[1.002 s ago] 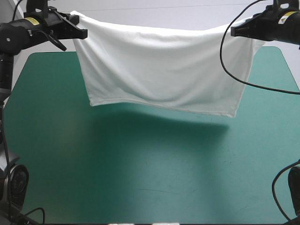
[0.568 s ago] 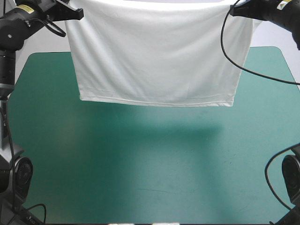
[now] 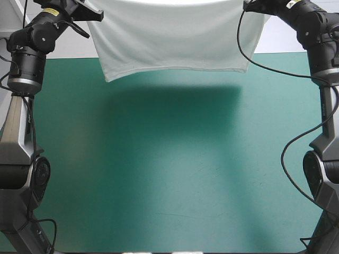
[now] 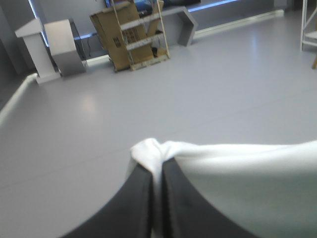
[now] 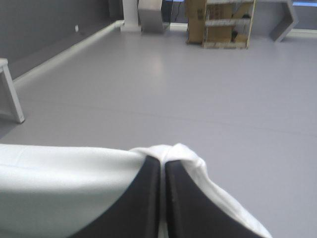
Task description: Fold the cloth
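Fingers (image 4: 131, 208) of the left gripper (image 4: 157, 168) were all but closed, pinching a bunched white corner of the cloth between them. Same on the other side: the right gripper (image 5: 162, 161) had its fingers (image 5: 141, 203) pressed together on the opposite corner, with cloth wrapped over the tips. In the high view we saw both arms raised above the far part of the table (image 3: 169, 185), grippers well apart. The cloth hung between them as a fairly flat sheet, clear of the teal-green cover. We noted its lower hem sat a bit lower at the left arm's side than at the right's. A dark shadow (image 3: 169, 106) lay on the cover just below the hem.
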Controlling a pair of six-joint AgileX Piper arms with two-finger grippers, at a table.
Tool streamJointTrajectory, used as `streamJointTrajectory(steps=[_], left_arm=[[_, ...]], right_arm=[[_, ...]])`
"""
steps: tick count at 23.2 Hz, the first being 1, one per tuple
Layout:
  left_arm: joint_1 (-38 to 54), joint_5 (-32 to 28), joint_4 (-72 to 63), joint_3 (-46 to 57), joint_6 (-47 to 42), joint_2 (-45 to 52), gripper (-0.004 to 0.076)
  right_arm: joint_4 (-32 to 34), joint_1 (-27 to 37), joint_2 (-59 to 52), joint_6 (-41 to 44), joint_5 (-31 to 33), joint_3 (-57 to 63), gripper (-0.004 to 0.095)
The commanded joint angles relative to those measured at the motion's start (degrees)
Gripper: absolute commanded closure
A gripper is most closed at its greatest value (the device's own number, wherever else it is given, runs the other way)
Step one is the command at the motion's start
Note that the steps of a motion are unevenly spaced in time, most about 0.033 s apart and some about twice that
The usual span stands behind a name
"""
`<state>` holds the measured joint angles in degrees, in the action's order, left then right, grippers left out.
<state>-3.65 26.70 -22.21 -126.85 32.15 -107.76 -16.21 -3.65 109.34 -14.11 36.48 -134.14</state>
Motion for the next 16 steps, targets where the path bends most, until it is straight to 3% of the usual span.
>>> streamJointTrajectory(steps=[1, 5, 6, 11, 16], left_arm=[[-0.06, 5.96, -1.11, -1.83, 0.21, 2.18, 0.0703], [-0.06, 25.45, -0.59, -1.83, -0.40, -0.66, 0.0703], [-0.06, 32.35, -0.29, -1.72, -2.19, -1.81, 0.0703], [-0.06, 46.36, 5.10, 0.38, -9.20, -2.28, 0.0703], [-0.06, 47.02, 8.11, 10.41, -11.07, 2.25, 0.0703]], right_arm=[[0.38, -0.03, -2.85, -0.46, 8.56, -1.54, 0.0925], [0.38, -0.03, 0.56, 2.69, 24.45, -1.01, 0.0925], [0.89, -0.03, 1.83, 4.04, 31.31, -1.01, 0.0925], [1.18, -0.15, -0.94, 7.94, 31.31, 8.72, 0.0925], [1.73, -0.15, -9.75, 7.62, 31.20, 24.70, 0.0925]])
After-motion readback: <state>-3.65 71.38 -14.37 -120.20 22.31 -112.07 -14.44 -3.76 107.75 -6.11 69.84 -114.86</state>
